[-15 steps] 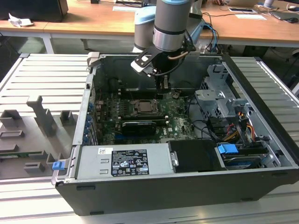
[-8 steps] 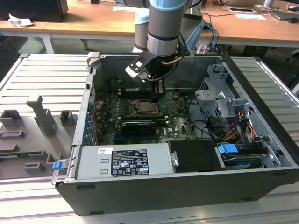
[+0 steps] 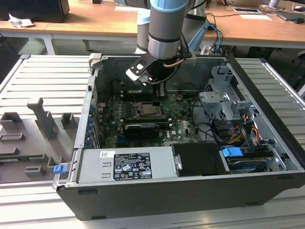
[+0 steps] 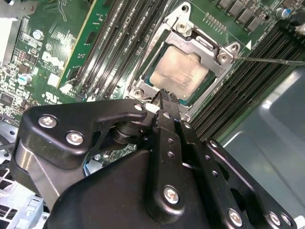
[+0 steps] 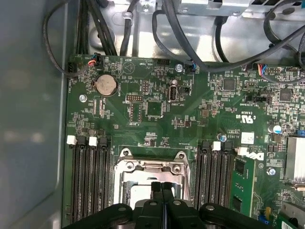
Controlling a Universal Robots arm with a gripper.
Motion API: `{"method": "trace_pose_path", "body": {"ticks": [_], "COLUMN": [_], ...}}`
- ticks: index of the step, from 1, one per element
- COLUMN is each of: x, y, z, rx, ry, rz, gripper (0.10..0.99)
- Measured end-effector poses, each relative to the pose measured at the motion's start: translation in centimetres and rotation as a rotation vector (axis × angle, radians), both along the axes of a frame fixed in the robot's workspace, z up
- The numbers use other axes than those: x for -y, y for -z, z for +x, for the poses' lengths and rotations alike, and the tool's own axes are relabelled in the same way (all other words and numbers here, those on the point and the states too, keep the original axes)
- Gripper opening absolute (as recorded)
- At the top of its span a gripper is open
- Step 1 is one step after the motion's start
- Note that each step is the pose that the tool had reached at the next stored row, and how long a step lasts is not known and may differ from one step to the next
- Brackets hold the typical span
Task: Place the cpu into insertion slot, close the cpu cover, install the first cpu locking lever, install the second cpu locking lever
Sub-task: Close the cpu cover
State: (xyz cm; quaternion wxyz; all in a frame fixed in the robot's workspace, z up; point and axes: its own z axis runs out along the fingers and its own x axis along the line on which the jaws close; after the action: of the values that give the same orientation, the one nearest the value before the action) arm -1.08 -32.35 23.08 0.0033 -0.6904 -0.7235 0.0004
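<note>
1. Sitting flat in the small square insertion slot with a metallic rim (image 4: 141,86), the thin square cpu with its pale silvery-beige metal face (image 4: 180,71) lies near the middle of the green circuit board (image 5: 190,119). Banks of long narrow black memory slots (image 4: 121,43) run along either side of it.
2. The square silver metal cpu cover (image 4: 196,44) lies down around the cpu, and the chip's face shows through its large window.
3. A thin metal lever rod (image 4: 269,60) runs from one corner of the cover out over the memory slots towards the board's edge.
4. The black two-fingered gripper (image 4: 164,95) has its fingers pressed together with nothing between them. Its tip is right at the cover's edge, beside the cpu. Whether it touches the metal cannot be told.
5. In the exterior view the gripper (image 3: 159,93) hangs from the grey and pale blue robot arm (image 3: 164,28) inside the open dark computer case (image 3: 190,200). It is just above the slot and closer to the case's far wall than to its near wall.
</note>
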Motion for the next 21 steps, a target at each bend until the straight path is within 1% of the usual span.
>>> {"method": "trace_pose_path", "body": {"ticks": [2, 6, 7, 9, 11, 12, 15, 16, 17, 18, 20, 21], "x": [0.0, 0.0, 0.02, 0.11, 0.11, 0.1, 0.1, 0.08, -0.42, -0.7, -0.77, -0.8], "y": [0.0, 0.13, 0.26, 0.82, 1.05, 1.11, 1.27, 1.34, 1.83, 2.28, 2.62, 2.67], "z": [-0.24, -1.21, -1.31, -1.48, -2.27, -2.59, -3.37, -3.51, -3.73, -3.73, -3.74, -3.71], "rx": [-0.0001, 0.0, 0.0, -0.0001, 0.0015, 0.0025, 0.0037, 0.0037, 0.004, 0.0055, 0.0085, 0.0099], "ry": [-0.002, -0.009, -0.015, -0.042, -0.047, -0.047, -0.047, -0.047, -0.048, -0.049, -0.049, -0.049], "rz": [0.0, 0.0, 0.0, 0.0, 0.007, 0.008, 0.008, 0.008, 0.008, 0.008, 0.007, 0.007], "gripper": [0.106, 0.106, 0.106, 0.106, 0.106, 0.106, 0.106, 0.106, 0.106, 0.106, 0.106, 0.106]}}
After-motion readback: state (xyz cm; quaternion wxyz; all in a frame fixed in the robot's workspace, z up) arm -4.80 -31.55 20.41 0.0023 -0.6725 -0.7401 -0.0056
